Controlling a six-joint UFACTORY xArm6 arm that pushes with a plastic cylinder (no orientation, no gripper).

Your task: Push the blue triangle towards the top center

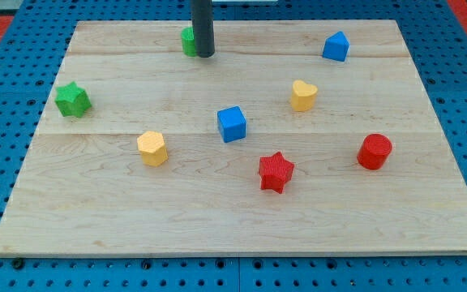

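The blue triangle lies near the view's top right on the wooden board. My tip is at the view's top, left of centre, well to the left of the blue triangle. It stands right beside a green block, which the rod partly hides; I cannot tell whether they touch.
A blue cube sits mid-board. A yellow heart is to its upper right. A yellow hexagon is to its lower left. A red star and a red cylinder lie lower right. A green star is at the left edge.
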